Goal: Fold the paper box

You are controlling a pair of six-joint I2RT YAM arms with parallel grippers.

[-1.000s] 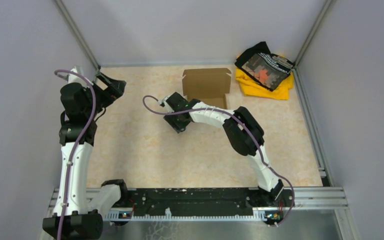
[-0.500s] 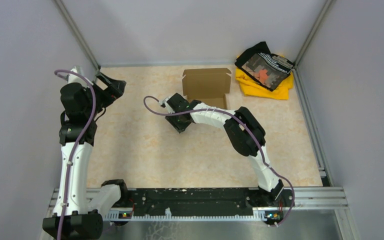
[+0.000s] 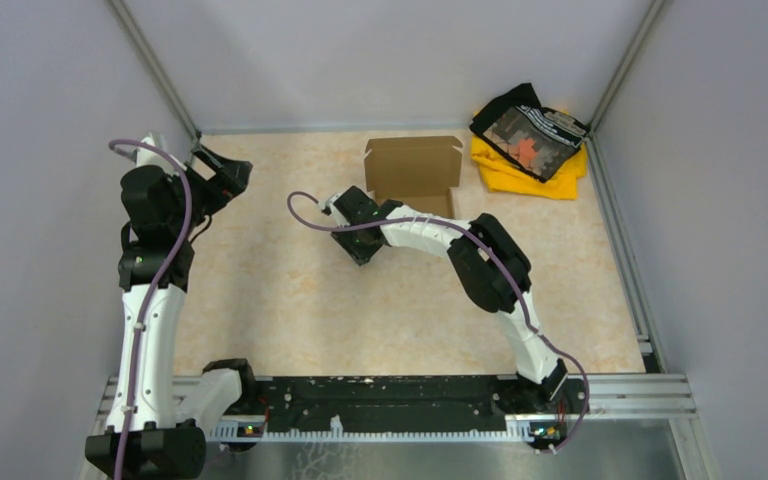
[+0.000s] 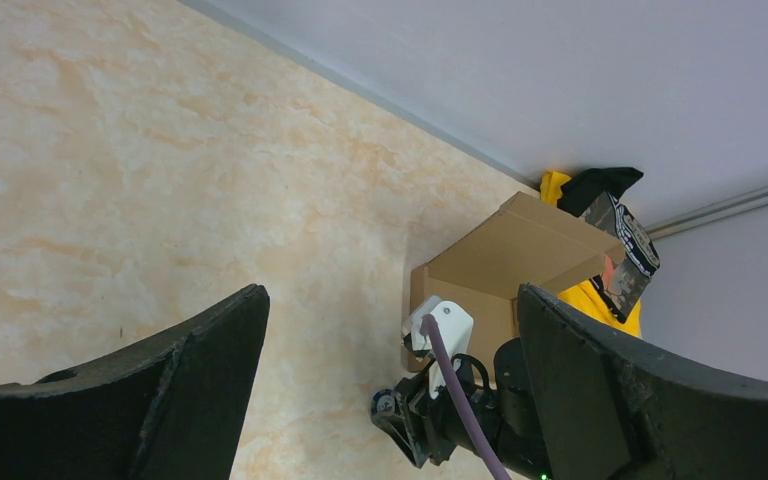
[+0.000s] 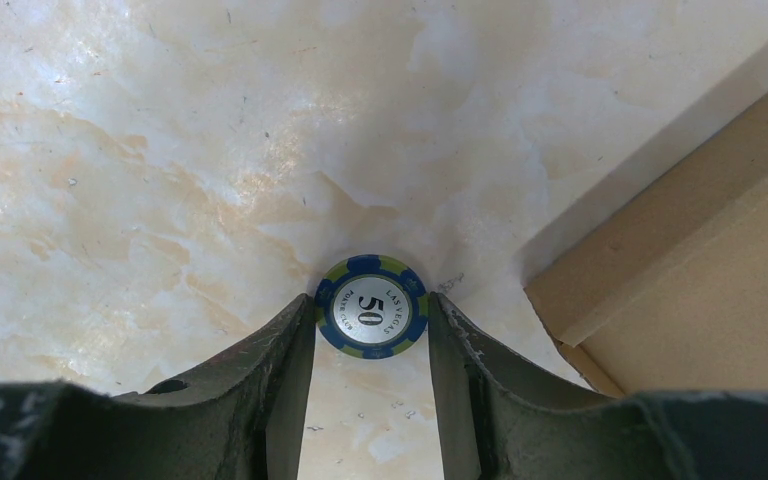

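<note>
Right fingers (image 5: 285,375) clamp a poker chip (image 5: 371,307) at the paper box's (image 5: 720,280) seven o'clock, seemingly clearing it; left fingers (image 4: 160,390) gape.

A blue-and-green poker chip (image 5: 371,306) lies on the marbled table (image 3: 290,300); a yellow-and-black cloth pile (image 3: 530,140) sits far right.

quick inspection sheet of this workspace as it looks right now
surface: beige marbled table, small dark specks
job's things: paper box at far middle, lid flap standing up, not folded shut, untouched by either gripper
clutter: poker chip flat beside the box corner; yellow and black cloth pile in far right corner
grippers: left gripper open, empty; right gripper closed against both sides of the chip
cables: purple cable along each arm
surroundings: grey walls, metal frame rails
</note>
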